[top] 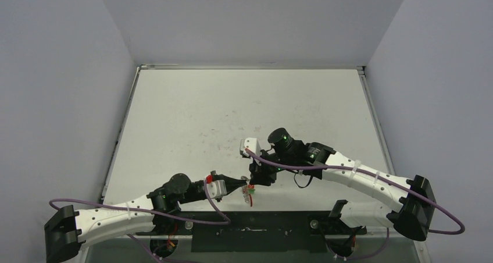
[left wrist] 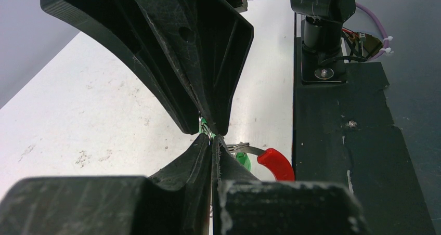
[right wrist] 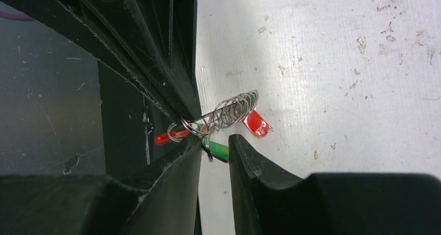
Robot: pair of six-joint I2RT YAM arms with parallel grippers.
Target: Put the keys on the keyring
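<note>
The left tool (left wrist: 212,141) is pinched together on the keyring (right wrist: 234,109), whose red sleeve (left wrist: 275,164) hangs just beside its tips. The right tool (right wrist: 216,146), meeting it tip to tip, is opening around a green key (right wrist: 219,151) at the ring, above the bench (right wrist: 338,63).

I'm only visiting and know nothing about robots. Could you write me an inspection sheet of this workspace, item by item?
Surface: white table, scuffed and speckled with dark marks.
Job's things: keyring of coiled silvery wire with a red sleeve, held in the left gripper's tips; a green-headed key sits right at the ring.
Clutter: nothing seen.
Grippers: left gripper shut, apparently pinching the keyring's wire; right gripper partly open around the green-headed key.
Cables: purple cables run along both arms and loop out near their bases.
Surroundings: plain pale walls on three sides; black base plate at the near edge.
</note>
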